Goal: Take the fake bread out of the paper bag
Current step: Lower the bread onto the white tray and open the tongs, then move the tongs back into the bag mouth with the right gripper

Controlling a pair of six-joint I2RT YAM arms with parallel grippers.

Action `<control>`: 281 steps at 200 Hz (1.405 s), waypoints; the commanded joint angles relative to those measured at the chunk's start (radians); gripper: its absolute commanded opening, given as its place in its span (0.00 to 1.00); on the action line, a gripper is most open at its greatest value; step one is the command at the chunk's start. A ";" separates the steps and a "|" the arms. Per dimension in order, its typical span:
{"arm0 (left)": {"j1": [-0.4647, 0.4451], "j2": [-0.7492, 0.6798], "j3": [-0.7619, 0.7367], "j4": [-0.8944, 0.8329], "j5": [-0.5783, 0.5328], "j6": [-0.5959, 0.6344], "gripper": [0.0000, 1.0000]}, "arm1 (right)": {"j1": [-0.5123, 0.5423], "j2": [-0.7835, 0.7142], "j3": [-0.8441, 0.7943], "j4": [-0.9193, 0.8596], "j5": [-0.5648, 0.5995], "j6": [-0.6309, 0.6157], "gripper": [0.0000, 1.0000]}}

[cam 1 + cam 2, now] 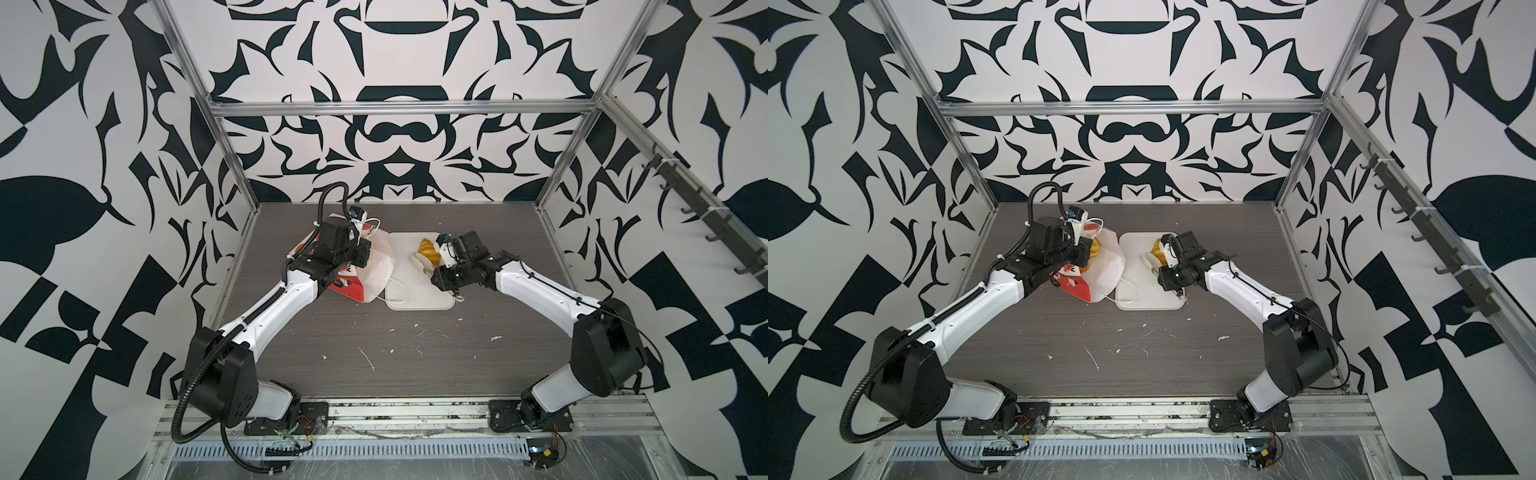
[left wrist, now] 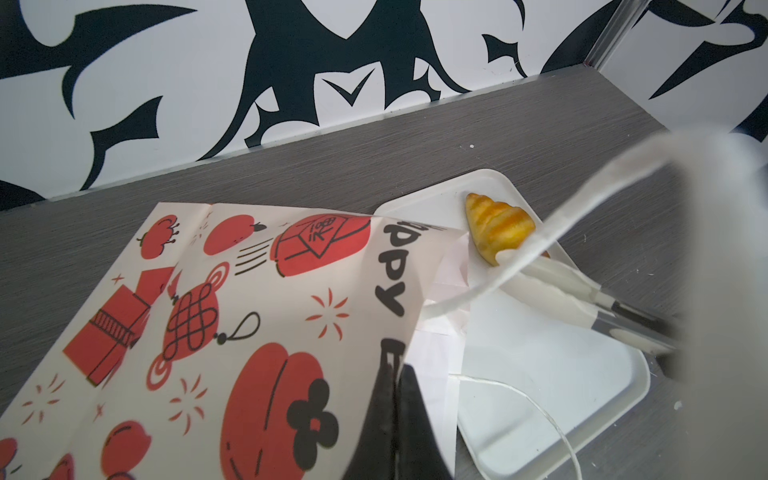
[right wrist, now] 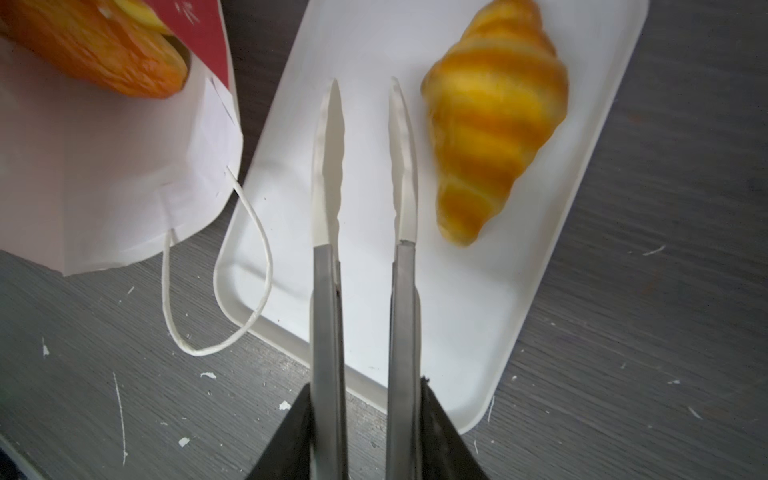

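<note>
Right wrist view: your right gripper (image 3: 365,432) is clamped on the metal tongs (image 3: 328,311). Their white tips stand apart with nothing between them, just beside a yellow croissant (image 3: 494,137) lying on the white tray (image 3: 561,291). An orange pastry (image 3: 104,45) sits inside the paper bag (image 3: 104,166), whose mouth reaches the tray's edge. In the left wrist view, your left gripper (image 2: 394,409) pinches the bag's rim tight. In both top views, bag and tray lie just below frame centre, the bag left of the tray.
</note>
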 commanded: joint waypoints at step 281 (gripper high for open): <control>0.004 0.032 0.093 -0.061 0.029 0.012 0.00 | 0.227 -0.154 -0.066 0.194 -0.123 0.081 0.33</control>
